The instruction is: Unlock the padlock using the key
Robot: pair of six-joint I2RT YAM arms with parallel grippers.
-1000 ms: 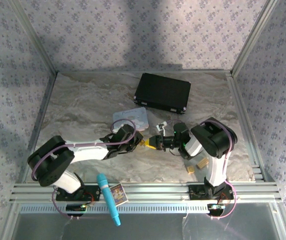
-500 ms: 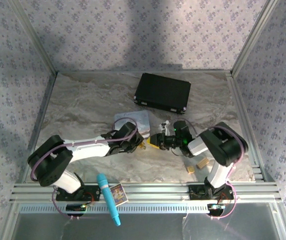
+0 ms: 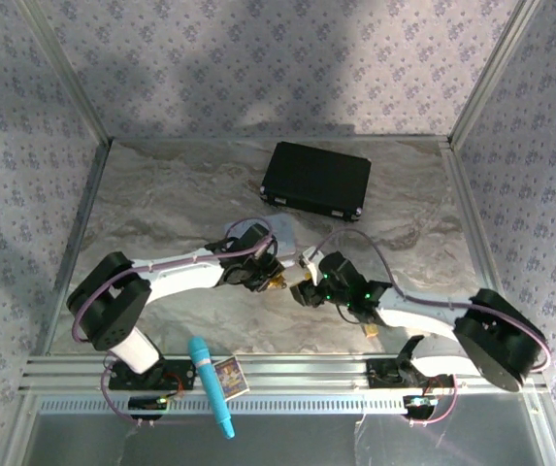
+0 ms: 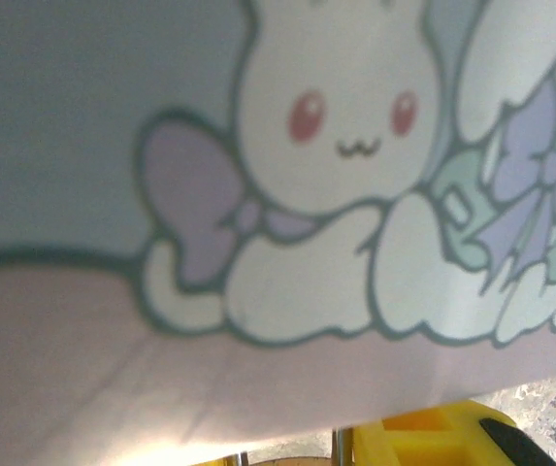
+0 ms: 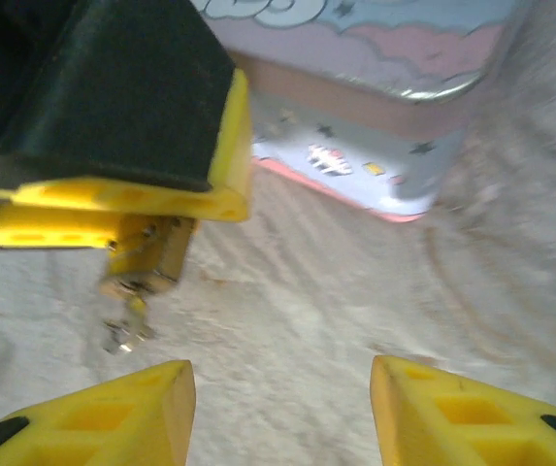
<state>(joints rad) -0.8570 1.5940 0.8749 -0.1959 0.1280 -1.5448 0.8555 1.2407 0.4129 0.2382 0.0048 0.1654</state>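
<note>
My left gripper (image 3: 274,282) is shut on the brass padlock (image 5: 150,249) just in front of the pastel cartoon tin (image 3: 270,231). In the right wrist view the padlock hangs under the left gripper's yellow and black finger (image 5: 132,199). A small blurred silvery piece (image 5: 120,334), seemingly the key, sticks out of its lower end. In the left wrist view the tin (image 4: 307,146) looms close, with thin silver shackle legs (image 4: 337,447) at the bottom edge. My right gripper (image 5: 282,417) is open over bare table, just right of the padlock, holding nothing.
A black case (image 3: 316,180) lies at the back. Two tan blocks (image 3: 369,330) sit under the right forearm. A blue microphone (image 3: 210,388) and a small card (image 3: 229,374) rest on the front rail. Metal frame posts edge the marbled table (image 3: 161,204).
The right arm has dropped and stretched out, its elbow swinging far right, with the gripper staying near the padlock. The left wrist has turned a little.
</note>
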